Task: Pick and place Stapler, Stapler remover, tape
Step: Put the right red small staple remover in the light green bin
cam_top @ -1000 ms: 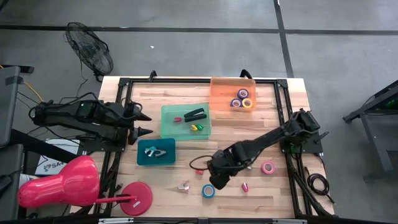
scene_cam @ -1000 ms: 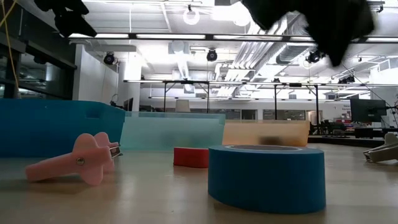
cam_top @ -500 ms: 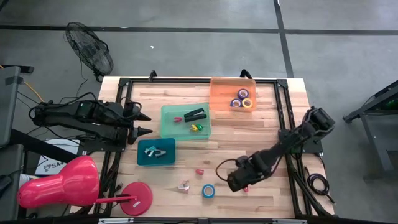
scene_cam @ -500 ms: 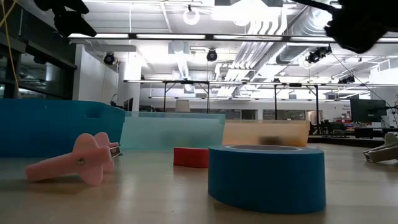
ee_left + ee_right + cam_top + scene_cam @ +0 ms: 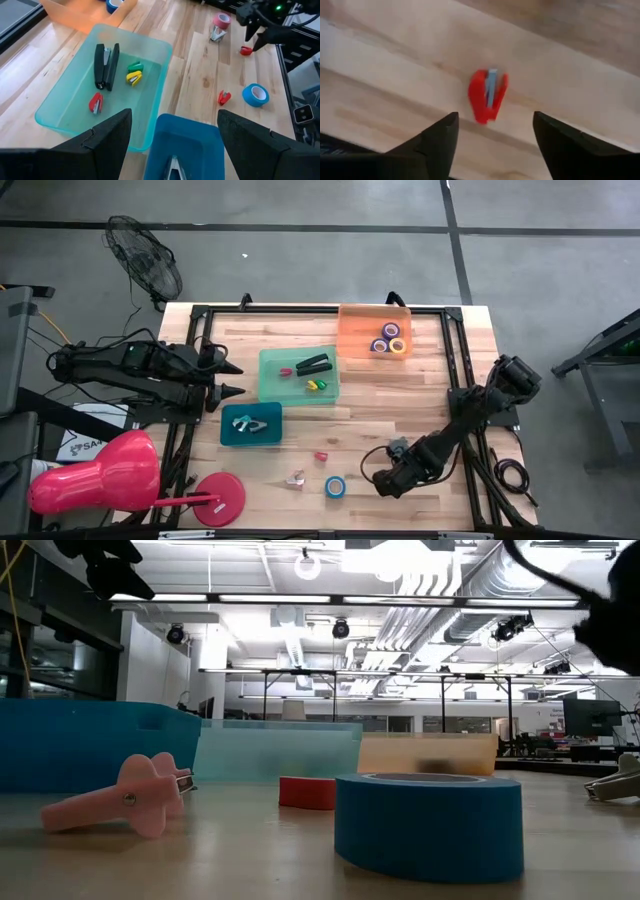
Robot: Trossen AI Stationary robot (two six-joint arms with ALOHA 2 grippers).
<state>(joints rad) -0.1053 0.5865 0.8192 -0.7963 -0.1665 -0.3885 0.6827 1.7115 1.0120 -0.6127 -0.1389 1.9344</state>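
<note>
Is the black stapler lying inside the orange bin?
No, the black stapler lies in the pale green bin, beside small coloured pieces.

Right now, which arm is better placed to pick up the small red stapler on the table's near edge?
Right. The right gripper hangs open directly over the red stapler, fingers either side. The left gripper waits by the teal bin, far across the table.

arms: dark, jointed | left claw [image 5: 233, 380]: pointed black tips | cables: black
</note>
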